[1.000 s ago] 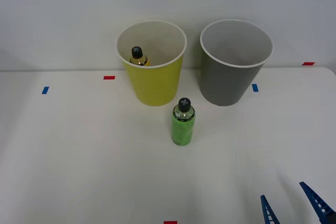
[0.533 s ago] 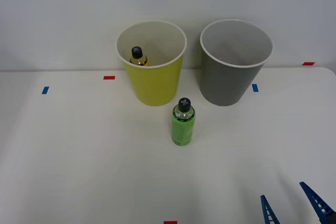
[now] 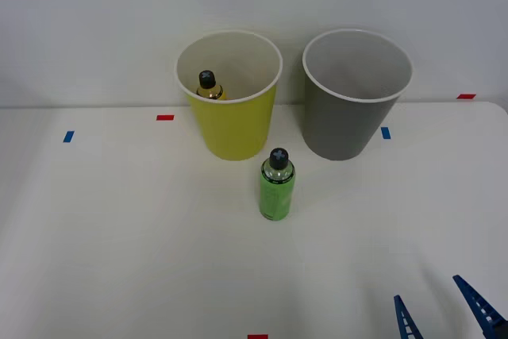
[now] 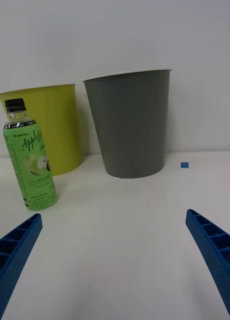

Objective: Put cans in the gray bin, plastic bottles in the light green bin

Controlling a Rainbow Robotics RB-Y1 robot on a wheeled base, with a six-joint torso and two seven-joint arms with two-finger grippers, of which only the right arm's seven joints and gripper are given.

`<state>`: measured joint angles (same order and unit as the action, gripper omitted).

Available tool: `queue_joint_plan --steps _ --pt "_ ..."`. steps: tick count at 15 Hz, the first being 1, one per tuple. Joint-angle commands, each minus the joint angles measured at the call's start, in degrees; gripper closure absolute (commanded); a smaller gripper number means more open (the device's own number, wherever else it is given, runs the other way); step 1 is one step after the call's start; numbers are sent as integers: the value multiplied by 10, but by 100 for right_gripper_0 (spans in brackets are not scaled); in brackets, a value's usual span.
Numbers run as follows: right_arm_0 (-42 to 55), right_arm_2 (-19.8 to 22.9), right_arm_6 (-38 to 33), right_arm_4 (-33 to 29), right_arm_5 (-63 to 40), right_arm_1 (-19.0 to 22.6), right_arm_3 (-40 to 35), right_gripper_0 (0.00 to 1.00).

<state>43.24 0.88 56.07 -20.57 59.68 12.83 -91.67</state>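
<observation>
One bottle binned, one left standing

We see the amber bottle already inside the light green bin; the green bottle stands upright on the table just in front of it — ours to move (the gray bin looks empty). Our right gripper hangs low near the table's front edge, fingers spread apart, holding nothing.

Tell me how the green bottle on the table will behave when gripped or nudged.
The green bottle stands upright, tall and narrow, so a sideways nudge would probably tip it, and its round body would then roll. Its glossy label looks smooth, so it may slip in the open right gripper. It looks like thin plastic, likely yielding slightly.
</observation>
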Motion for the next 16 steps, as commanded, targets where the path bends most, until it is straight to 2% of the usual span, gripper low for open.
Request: queue_joint_plan --steps 1,16 --pt "0 0 0 0 0 0 0 0" --pt "0 0 0 0 0 0 0 0"
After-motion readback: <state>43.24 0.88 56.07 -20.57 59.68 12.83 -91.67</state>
